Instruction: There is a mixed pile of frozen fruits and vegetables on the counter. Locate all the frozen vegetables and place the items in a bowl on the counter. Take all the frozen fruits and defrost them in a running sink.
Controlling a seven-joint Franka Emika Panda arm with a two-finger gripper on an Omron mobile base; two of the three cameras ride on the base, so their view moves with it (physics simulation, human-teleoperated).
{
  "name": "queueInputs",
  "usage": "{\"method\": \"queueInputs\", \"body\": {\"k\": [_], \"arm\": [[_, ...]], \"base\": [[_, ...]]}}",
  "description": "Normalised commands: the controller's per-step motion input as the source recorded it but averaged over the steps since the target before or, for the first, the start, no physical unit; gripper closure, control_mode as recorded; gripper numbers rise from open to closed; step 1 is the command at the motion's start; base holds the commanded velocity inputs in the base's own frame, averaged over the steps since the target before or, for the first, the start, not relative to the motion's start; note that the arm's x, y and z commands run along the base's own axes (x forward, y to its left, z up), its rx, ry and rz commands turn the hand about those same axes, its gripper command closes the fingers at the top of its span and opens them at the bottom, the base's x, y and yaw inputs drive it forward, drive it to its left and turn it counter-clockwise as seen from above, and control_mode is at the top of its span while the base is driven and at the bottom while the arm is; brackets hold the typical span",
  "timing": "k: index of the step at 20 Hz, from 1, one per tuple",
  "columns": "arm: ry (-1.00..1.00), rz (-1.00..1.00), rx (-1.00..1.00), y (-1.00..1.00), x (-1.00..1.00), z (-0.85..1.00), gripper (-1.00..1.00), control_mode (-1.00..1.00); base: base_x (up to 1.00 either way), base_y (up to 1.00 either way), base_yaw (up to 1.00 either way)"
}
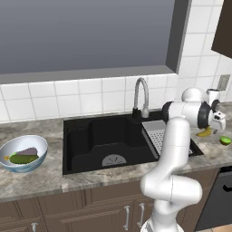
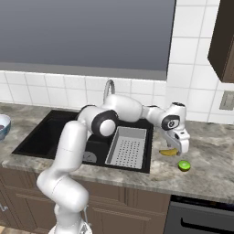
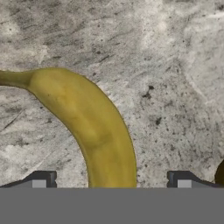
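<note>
The yellow banana [image 3: 94,127] lies on the speckled counter [image 3: 166,65], right of the sink [image 1: 97,140]. My gripper [image 3: 111,181] hangs just above it, open, one fingertip [image 3: 43,179] on each side of the fruit and neither touching it. From the base views the gripper [image 2: 181,147] points down over the banana [image 2: 169,152], with the round green lime [image 2: 184,165] a little nearer the counter's front edge. At the far left, the pale blue bowl [image 1: 12,143] holds the dark green cucumber [image 1: 21,159] and the grey-purple eggplant [image 1: 28,151].
A chrome faucet [image 1: 141,96] stands behind the black basin, and no water shows at it. A grey perforated tray [image 2: 127,146] fills the basin's right part. A wall outlet [image 2: 227,100] and a dark upper cabinet [image 2: 224,41] are at the right. A dark appliance front [image 2: 201,219] sits below the counter.
</note>
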Motion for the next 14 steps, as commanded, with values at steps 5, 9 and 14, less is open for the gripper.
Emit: {"method": "queueInputs", "body": {"k": [5, 9, 14], "arm": [[0.00, 0.00, 0.00, 0.00, 0.05, -0.18, -1.00, -1.00], [0.00, 0.00, 0.00, 0.00, 0.02, -0.14, -1.00, -1.00], [0.00, 0.00, 0.00, -0.02, 0.00, -0.15, -1.00, -1.00]], "base": [[0.00, 0.00, 0.00], [0.00, 0.00, 0.00], [0.00, 0.00, 0.00]]}}
